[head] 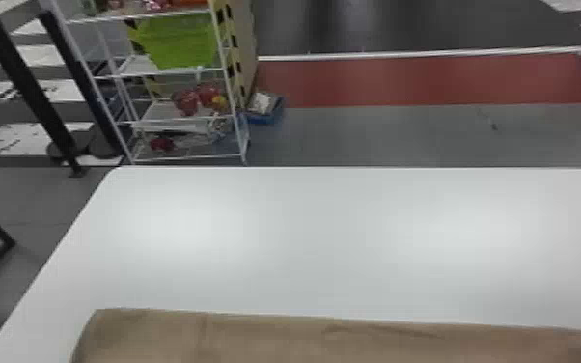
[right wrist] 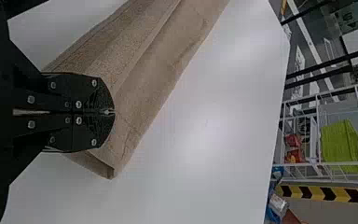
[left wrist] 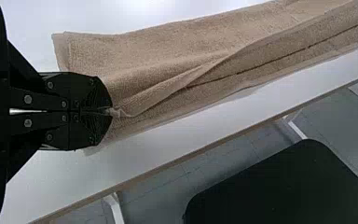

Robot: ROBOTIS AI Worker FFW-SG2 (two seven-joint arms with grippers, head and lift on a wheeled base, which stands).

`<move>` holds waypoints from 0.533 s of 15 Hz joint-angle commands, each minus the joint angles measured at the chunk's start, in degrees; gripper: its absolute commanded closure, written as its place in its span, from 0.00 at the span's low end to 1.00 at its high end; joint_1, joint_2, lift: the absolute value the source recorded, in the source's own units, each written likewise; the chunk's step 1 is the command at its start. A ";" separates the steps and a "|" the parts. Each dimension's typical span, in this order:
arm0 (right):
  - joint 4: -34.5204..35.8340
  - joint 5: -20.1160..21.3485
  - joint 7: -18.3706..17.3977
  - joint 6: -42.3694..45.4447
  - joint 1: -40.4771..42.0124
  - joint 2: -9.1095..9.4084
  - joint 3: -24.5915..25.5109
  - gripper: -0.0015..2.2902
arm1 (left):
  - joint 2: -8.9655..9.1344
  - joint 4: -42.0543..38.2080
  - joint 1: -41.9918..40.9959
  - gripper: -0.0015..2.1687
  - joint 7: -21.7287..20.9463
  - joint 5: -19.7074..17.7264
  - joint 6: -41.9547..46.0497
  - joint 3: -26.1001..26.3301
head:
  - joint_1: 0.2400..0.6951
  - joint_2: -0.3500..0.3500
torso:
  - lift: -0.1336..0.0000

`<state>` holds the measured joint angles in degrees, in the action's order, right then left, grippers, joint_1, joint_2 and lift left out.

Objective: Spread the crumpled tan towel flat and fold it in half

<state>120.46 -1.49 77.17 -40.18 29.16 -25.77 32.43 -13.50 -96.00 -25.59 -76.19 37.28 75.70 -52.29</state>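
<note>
The tan towel (head: 333, 340) lies across the near part of the white table, its far edge running nearly straight from left to right. In the left wrist view, my left gripper (left wrist: 109, 112) is shut on a pinched fold near one end of the towel (left wrist: 168, 51); layers spread on both sides of the fingers. My right gripper (right wrist: 113, 112) is closed in the right wrist view at the other end of the towel (right wrist: 154, 79), its tips pinching the cloth close to a folded corner. The towel's near part is cut off in the head view.
The white table (head: 304, 241) extends beyond the towel. Past its far left corner stands a white wire shelf (head: 173, 120) with a green bin (head: 178, 43). A black seat (left wrist: 284, 186) is beside the table's near edge in the left wrist view.
</note>
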 commanded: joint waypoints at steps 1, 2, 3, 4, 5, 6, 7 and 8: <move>0.04 0.00 -0.09 0.14 -0.15 0.11 0.00 0.50 | 0.23 0.11 -0.34 0.83 0.08 -0.19 0.27 0.00 | 1.00 0.66 | 0.08; 0.22 -0.09 -0.09 0.14 -0.33 0.11 0.00 0.50 | 0.23 0.37 -0.34 0.83 0.08 -0.19 0.45 0.09 | 1.00 0.66 | 0.08; 0.83 -0.09 -0.09 0.14 -0.33 0.11 0.18 0.50 | 0.23 0.55 -0.34 0.83 0.08 -0.19 0.45 0.09 | 1.00 0.66 | 0.08; 1.36 -0.09 -0.01 0.14 -0.07 0.11 0.44 0.50 | 0.23 0.55 -0.34 0.83 -0.10 -0.10 0.45 0.09 | 1.00 0.65 | 0.08; 2.33 0.61 -0.01 1.73 0.99 0.11 0.80 0.50 | 0.23 0.63 -0.34 0.83 -0.01 -0.01 0.45 0.44 | 1.00 0.66 | 0.08; 2.85 1.76 -0.01 5.42 2.40 0.46 0.80 0.50 | 0.23 0.99 -0.34 0.83 -0.01 -0.01 0.45 0.88 | 1.00 0.66 | 0.08; 2.85 3.25 -0.18 8.23 3.10 0.63 0.44 0.50 | 0.14 1.34 -0.34 0.83 0.17 0.16 0.45 1.49 | 1.00 0.66 | 0.08; 2.59 4.92 -0.44 10.69 3.63 0.98 0.00 0.50 | 0.14 1.51 -0.34 0.83 0.17 0.25 0.45 1.93 | 1.00 0.65 | 0.08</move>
<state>123.12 1.36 76.87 -33.13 31.85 -25.18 32.93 -13.29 -94.80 -25.93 -76.03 37.40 76.15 -51.02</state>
